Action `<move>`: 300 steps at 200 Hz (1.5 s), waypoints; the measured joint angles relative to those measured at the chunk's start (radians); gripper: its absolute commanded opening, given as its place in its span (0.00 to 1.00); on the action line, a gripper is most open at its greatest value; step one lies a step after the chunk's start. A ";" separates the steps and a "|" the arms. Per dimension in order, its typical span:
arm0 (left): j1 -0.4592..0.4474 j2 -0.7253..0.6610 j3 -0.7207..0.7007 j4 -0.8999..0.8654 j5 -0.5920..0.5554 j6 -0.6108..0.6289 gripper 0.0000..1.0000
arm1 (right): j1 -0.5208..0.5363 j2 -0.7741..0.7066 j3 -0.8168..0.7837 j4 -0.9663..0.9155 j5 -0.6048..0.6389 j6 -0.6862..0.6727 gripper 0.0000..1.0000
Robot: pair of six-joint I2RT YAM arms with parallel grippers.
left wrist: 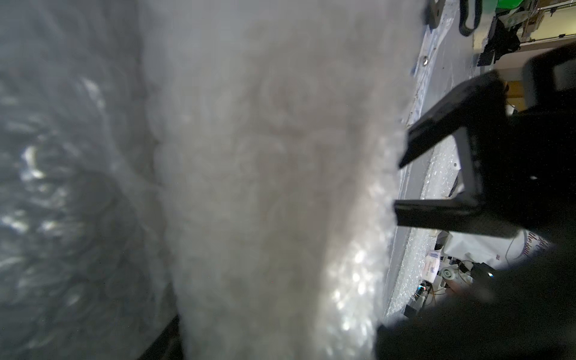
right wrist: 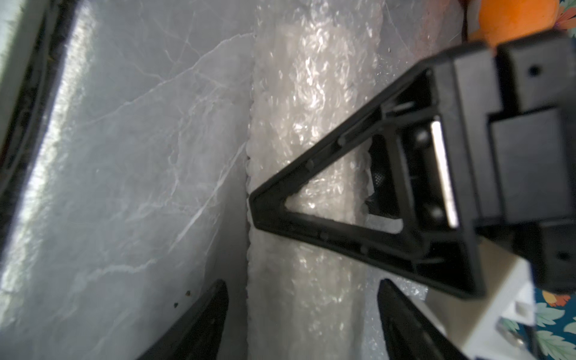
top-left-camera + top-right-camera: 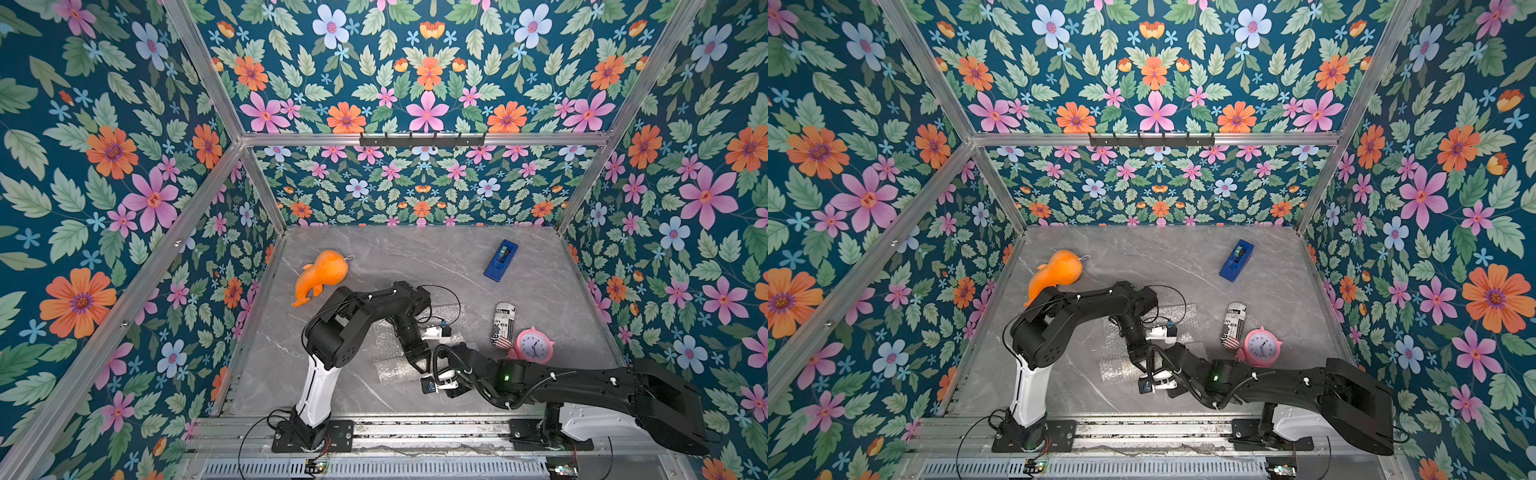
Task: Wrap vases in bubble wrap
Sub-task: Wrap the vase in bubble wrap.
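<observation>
Grippers first: the right gripper (image 2: 301, 283) has its jaws spread. In the right wrist view I see its two black fingers (image 2: 215, 314) at the bottom edge of the frame, one on each side of the roll. The left gripper (image 3: 419, 361) sits low in the middle of both top views, close against the other one. One of its triangular fingers (image 2: 327, 233) lies across the roll with its tip at the roll's edge. Whether it is pinching anything I cannot tell, since its own camera shows mostly blurred plastic.

The gray marble table (image 3: 415, 257) fills the lower middle of both top views. On it, under the two arms, lies the bubble wrap (image 3: 388, 368), partly flat toward the upper right of the grippers and partly rolled into a tube at their lower left. The vase (image 2: 311, 134) is inside that tube, lying on the table, and I see it only as a pale core through the plastic.

Well apart from the tube, the orange plush toy (image 3: 320, 276) lies near the table's left edge. The blue tape dispenser (image 3: 500, 259) sits toward the upper right. The printed can (image 3: 503, 324) lies to the right, just beside the pink clock (image 3: 533, 344) below it.
</observation>
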 measured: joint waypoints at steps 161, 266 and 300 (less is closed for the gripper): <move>0.003 -0.040 -0.015 0.012 -0.080 0.017 0.70 | -0.021 0.220 -0.002 0.219 0.105 0.028 0.54; 0.000 -0.159 -0.035 0.119 -0.311 -0.008 0.99 | -0.026 0.248 0.042 0.180 0.092 0.100 0.51; 0.023 -0.260 -0.060 0.176 -0.400 -0.044 0.99 | -0.034 0.246 0.048 0.155 0.120 0.174 0.51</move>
